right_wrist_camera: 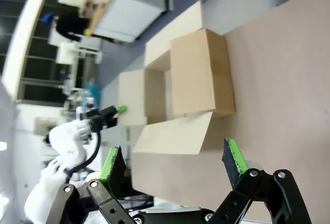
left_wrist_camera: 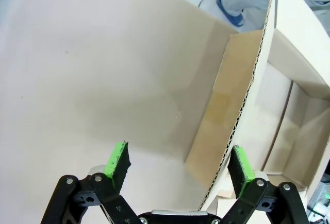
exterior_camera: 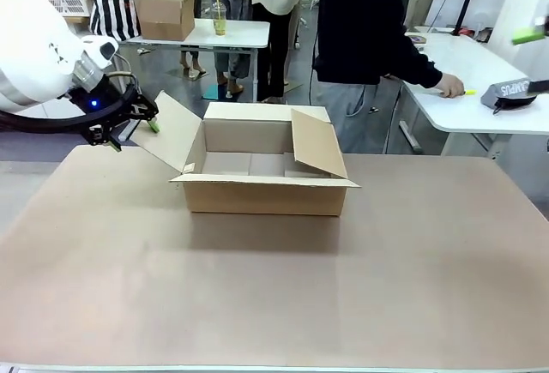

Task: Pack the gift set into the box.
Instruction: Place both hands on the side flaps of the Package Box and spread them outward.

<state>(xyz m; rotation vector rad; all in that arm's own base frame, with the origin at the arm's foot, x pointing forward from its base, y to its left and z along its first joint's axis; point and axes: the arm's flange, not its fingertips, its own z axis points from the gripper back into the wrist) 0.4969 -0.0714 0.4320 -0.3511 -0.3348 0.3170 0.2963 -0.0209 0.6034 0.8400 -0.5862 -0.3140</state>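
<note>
The box (exterior_camera: 262,186) is a wide, shallow brown carton standing open at mid-table, with its flaps spread and nothing visible inside. My left gripper (exterior_camera: 133,133) hovers open at the carton's left flap (exterior_camera: 171,131). In the left wrist view the flap's corrugated edge (left_wrist_camera: 242,110) runs between the left gripper's (left_wrist_camera: 178,162) fingers, close to one green pad (left_wrist_camera: 239,163). A grey pack printed "CAMPUS", lies on a white side table (exterior_camera: 480,116) at far right, beside a person's hand (exterior_camera: 449,87). My right gripper (right_wrist_camera: 175,165) is open and holds nothing, with the box (right_wrist_camera: 198,77) far ahead of it.
Brown paper covers the table (exterior_camera: 274,287) around the carton. A person in a dark top (exterior_camera: 360,21) stands behind the box, reaching toward the white side table. A smaller carton (exterior_camera: 165,13) sits on a far table. A green pad (exterior_camera: 530,35) shows at the right edge.
</note>
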